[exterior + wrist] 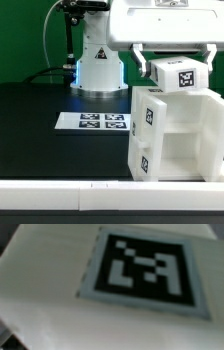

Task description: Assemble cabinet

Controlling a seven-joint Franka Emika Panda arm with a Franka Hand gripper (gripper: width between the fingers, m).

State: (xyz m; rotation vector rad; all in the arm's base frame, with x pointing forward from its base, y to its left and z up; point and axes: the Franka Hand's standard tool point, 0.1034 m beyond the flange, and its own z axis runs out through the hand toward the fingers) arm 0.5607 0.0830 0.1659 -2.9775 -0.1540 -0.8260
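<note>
Claw [176, 62] sits atop the cabinet [172, 135] at a tagged panel [181, 75]; it is open, not pinching the panel. That cabinet stands on the dark surface [40, 120], at the exterior view's right, beside the marker board [93, 122]. A tag [143, 270] fills the wrist view.

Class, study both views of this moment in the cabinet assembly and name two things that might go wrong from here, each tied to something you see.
1. The white plastic tagged panel sits tilted above the white box-like cabinet body; it may seat crookedly or slip.
2. The cabinet body stands near the table's white front edge; a downward push might shift it. The wrist view shows only a blurred black-and-white tag, and the end effector is open, not gripping the panel.
</note>
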